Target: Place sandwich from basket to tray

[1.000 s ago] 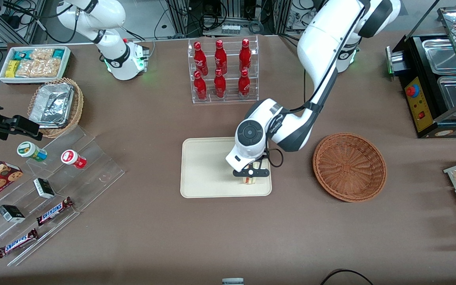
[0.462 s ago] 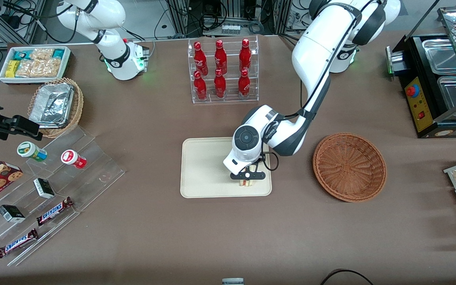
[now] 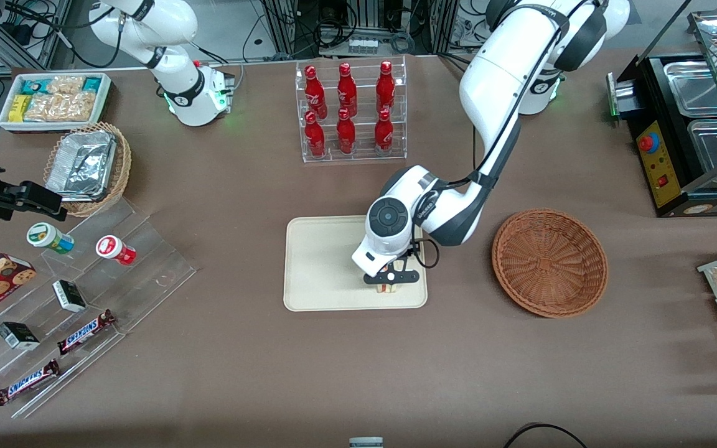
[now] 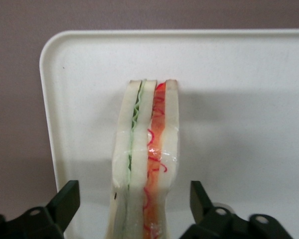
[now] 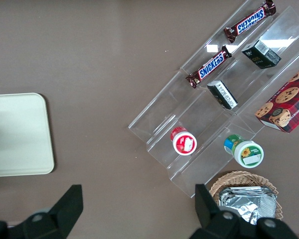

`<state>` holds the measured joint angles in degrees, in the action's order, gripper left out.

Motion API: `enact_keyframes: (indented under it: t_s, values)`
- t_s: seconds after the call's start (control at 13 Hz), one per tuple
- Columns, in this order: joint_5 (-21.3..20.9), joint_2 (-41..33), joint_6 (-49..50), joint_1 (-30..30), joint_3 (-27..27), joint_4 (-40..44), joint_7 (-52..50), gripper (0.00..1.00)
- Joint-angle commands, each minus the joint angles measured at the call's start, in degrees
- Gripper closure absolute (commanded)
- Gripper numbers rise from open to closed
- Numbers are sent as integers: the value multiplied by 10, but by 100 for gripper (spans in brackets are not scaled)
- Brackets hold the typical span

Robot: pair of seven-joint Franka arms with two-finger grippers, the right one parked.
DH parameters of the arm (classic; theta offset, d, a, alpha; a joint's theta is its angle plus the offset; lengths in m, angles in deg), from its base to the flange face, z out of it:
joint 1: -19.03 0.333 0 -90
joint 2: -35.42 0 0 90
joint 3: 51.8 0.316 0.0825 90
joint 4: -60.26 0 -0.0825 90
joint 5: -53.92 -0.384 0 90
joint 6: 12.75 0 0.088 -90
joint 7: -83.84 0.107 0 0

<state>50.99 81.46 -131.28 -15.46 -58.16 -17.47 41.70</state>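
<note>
The sandwich [image 4: 147,159], a wedge of white bread with green and red filling, stands on its edge on the cream tray [image 3: 321,261], near the tray's corner closest to the front camera and to the basket. My gripper [image 3: 389,283] hangs just over it. In the left wrist view the gripper [image 4: 134,196] is open: one black fingertip [image 4: 67,199] sits on either side of the sandwich, each with a clear gap to the bread. The reddish-brown wicker basket [image 3: 549,261] sits empty beside the tray, toward the working arm's end of the table.
A clear rack of red bottles [image 3: 350,112] stands farther from the front camera than the tray. Toward the parked arm's end are a clear stepped shelf with snack bars [image 3: 84,330], a tan wicker basket with foil [image 3: 88,167] and a white bin of snack packets [image 3: 55,99]. A black appliance [image 3: 676,137] stands at the working arm's end.
The wrist shifted slightly toward the parked arm's end over the tray, the sandwich staying under it. In the last half second it hardly moved.
</note>
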Motion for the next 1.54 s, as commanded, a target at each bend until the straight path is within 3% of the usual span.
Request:
enact_keyframes:
  t_s: [0.0, 0.38, 0.62, 0.92, 1.46]
  values:
    - [-12, -16, 16, -7, 20, 39, -15, 0]
    - [-14, -82, 28, 7, 42, 39, -6, 0]
    - [-7, -129, 100, 10, 82, 39, 68, 0]
    - [35, -191, 171, 93, 87, 32, 109, 0]
    - [60, -280, 335, 218, 88, 31, 235, 0]
